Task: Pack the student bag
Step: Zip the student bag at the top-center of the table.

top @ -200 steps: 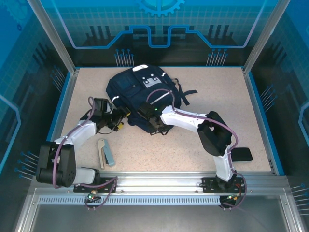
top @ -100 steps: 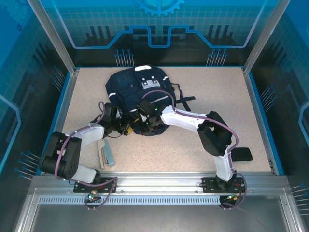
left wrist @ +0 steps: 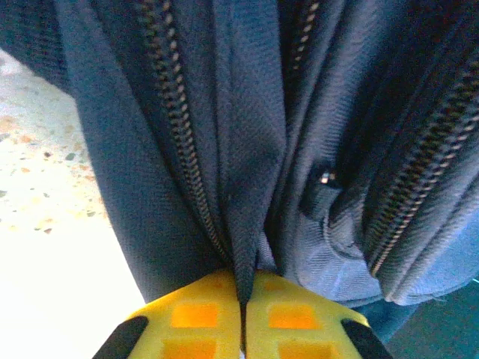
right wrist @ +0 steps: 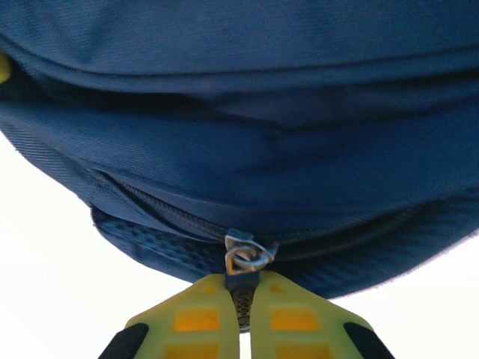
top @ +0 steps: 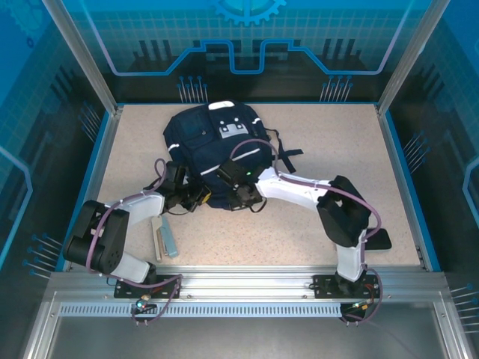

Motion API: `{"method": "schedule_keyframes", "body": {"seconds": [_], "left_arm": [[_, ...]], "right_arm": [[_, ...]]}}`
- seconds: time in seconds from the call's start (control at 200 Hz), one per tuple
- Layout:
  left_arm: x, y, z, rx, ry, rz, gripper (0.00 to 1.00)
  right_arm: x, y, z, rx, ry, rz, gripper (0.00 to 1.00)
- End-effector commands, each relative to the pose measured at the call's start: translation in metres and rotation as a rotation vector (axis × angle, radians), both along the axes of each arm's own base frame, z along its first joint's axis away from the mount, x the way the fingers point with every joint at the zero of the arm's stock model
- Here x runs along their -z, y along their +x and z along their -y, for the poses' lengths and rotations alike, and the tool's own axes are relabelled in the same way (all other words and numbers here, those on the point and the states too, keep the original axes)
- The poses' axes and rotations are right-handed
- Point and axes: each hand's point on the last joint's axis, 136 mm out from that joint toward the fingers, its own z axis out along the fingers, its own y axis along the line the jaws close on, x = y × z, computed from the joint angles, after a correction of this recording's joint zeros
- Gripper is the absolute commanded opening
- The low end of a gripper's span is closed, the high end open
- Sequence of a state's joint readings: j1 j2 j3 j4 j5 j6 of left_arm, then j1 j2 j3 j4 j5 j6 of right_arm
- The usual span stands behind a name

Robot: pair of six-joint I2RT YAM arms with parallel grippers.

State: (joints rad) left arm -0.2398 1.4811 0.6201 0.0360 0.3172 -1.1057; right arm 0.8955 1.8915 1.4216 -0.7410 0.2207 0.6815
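The student bag (top: 213, 146), dark navy with white stripes and a grey patch, lies at the table's middle back. At its near left edge my left gripper (top: 198, 197) is shut on a fold of the bag's fabric (left wrist: 251, 224), between two zipper tracks. My right gripper (top: 243, 196) sits at the bag's near edge, shut on the dark pull tab (right wrist: 242, 288) hanging from a metal zipper slider (right wrist: 245, 254). The zipper track (right wrist: 165, 212) runs left and right of the slider along the bag's lower seam (right wrist: 314, 247).
A slim grey and light-blue case (top: 165, 239) lies on the table near the left arm's base. A flat black object (top: 374, 239) rests by the right arm's base. The speckled tabletop (top: 277, 232) has open room in front of the bag and on the right.
The left gripper moved right to the bag's near left edge and took hold of the fabric. The right arm's elbow shifted slightly right, and the bag's near edge pulled a little.
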Motion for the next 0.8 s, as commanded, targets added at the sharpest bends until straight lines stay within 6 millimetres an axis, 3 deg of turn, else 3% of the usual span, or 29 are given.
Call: {"method": "schedule_keyframes", "body": {"seconds": [0.0,0.155,0.25,0.515,0.71,0.795], "left_arm": [[0.019,-0.006,-0.024,-0.036,0.114,-0.057,0.04],[0.018,-0.004,-0.03,-0.035,0.113,-0.054,0.0],[0.017,-0.004,-0.032,-0.029,0.115,-0.052,0.0],[0.012,-0.003,-0.03,-0.002,0.118,-0.04,0.0],[0.007,-0.002,-0.037,-0.001,0.134,-0.033,0.0],[0.005,-0.001,-0.037,0.007,0.137,-0.027,0.0]], "right_arm": [[-0.007,0.002,0.058,0.082,-0.138,0.042,0.0],[-0.005,0.016,0.096,0.149,-0.133,0.027,0.0],[-0.006,0.026,0.106,0.155,-0.102,0.016,0.0],[-0.029,0.029,0.065,-0.047,0.012,0.04,0.17],[-0.023,0.033,0.06,-0.09,-0.026,0.033,0.18],[-0.018,0.029,0.052,-0.14,-0.011,0.008,0.27]]}}
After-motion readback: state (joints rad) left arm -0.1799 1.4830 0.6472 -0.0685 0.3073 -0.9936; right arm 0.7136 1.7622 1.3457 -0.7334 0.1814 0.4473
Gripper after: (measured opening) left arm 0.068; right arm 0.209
